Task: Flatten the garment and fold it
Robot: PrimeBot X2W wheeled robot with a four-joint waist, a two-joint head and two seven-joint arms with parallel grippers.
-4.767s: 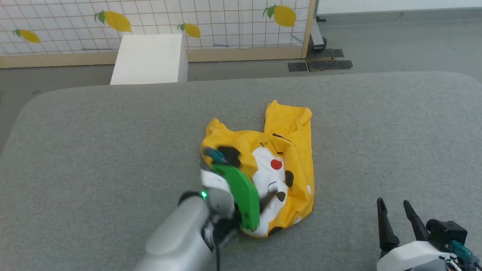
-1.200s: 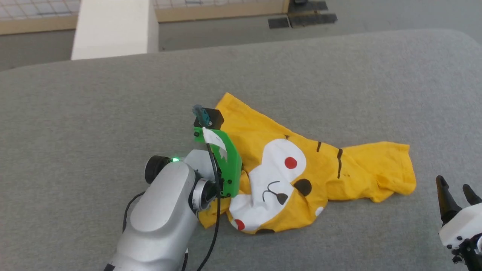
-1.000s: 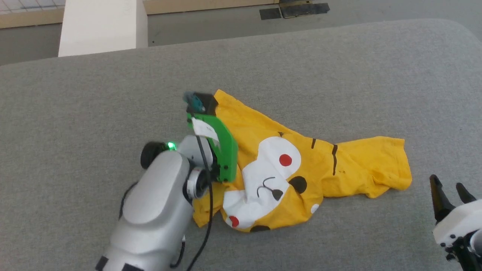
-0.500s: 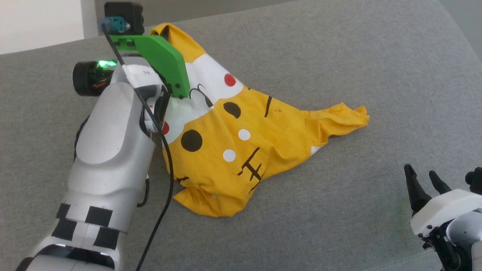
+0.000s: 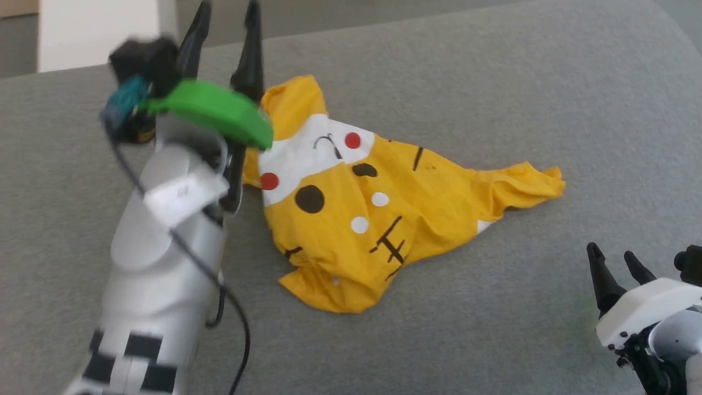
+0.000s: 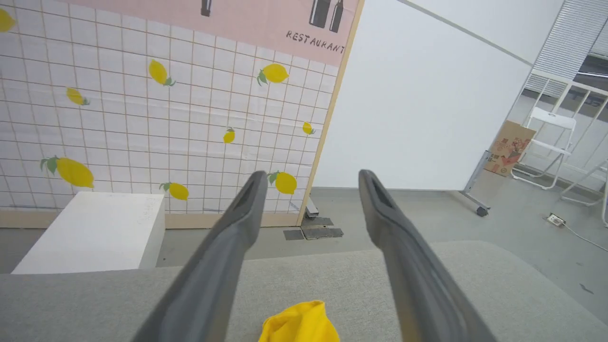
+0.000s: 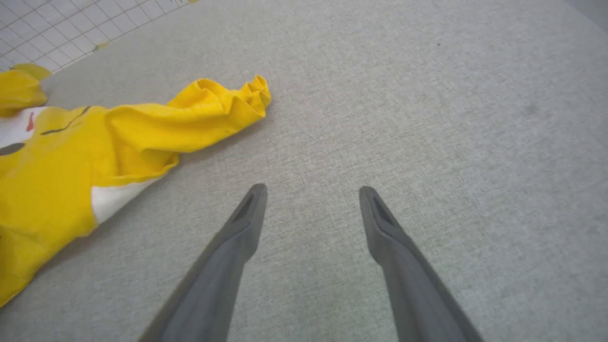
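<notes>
Lifted clear, the open left hand (image 5: 227, 16) is held just left of the T-shirt (image 5: 340, 219); the open right hand (image 5: 610, 253) is parked well apart.

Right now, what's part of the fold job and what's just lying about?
Job: shirt, left pincer (open), right pincer (open), grey table.
Lying about: white box, lemon-print wall, white chair, cardboard box.
</notes>
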